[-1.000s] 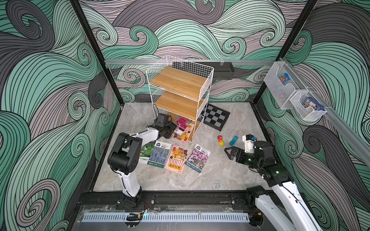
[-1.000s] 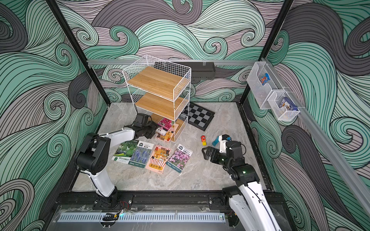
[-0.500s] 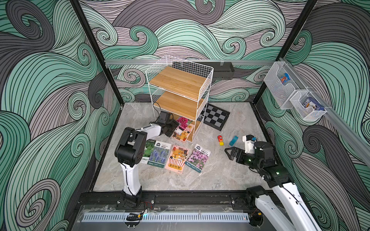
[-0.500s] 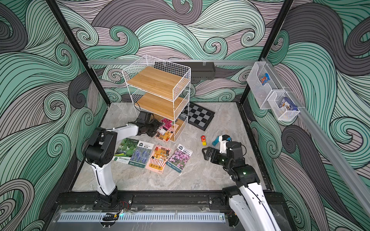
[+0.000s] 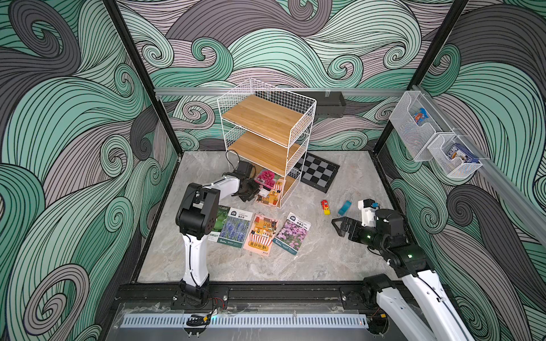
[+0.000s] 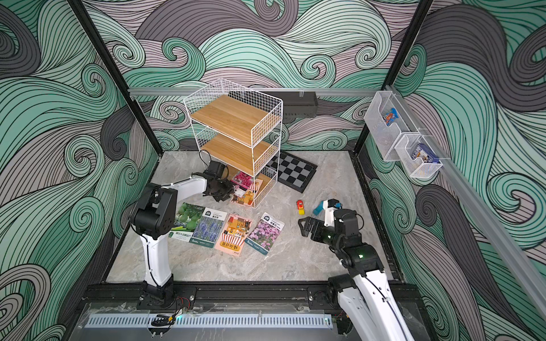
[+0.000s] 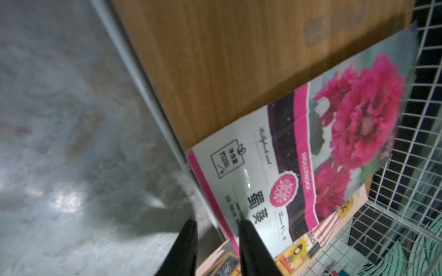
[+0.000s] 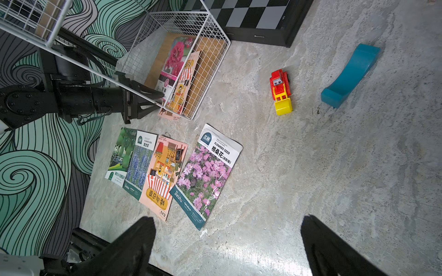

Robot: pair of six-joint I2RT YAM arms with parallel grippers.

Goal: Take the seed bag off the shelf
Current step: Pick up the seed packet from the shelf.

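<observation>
The shelf point(image 5: 266, 118) point(image 6: 233, 115) stands at the back of the floor, a white wire rack with wooden boards. On its bottom board point(image 7: 227, 59) lies the seed bag point(image 7: 311, 155) point(image 5: 267, 177) point(image 8: 175, 59), pink-flowered, on top of a peach packet point(image 5: 270, 196). My left gripper point(image 7: 216, 224) point(image 5: 257, 189) point(image 6: 232, 190) is at the open front of that tier. Its jaws stand narrowly apart with the bag's near edge between them. One finger point(image 7: 248, 239) lies over the bag; the other is over the floor. My right gripper point(image 8: 227, 227) point(image 5: 336, 227) hangs open and empty above the floor at the right.
Several seed packets point(image 5: 260, 233) lie in a row on the floor before the shelf. A chessboard point(image 5: 317, 172) lies right of it. A red toy car point(image 5: 325, 206) and a blue block point(image 5: 344, 208) are near the right arm. Clear bins point(image 5: 428, 138) hang on the right wall.
The left arm has lowered its gripper at the front of the shelf's bottom tier, and its jaws have narrowed around the bag's edge. The right arm has not moved.
</observation>
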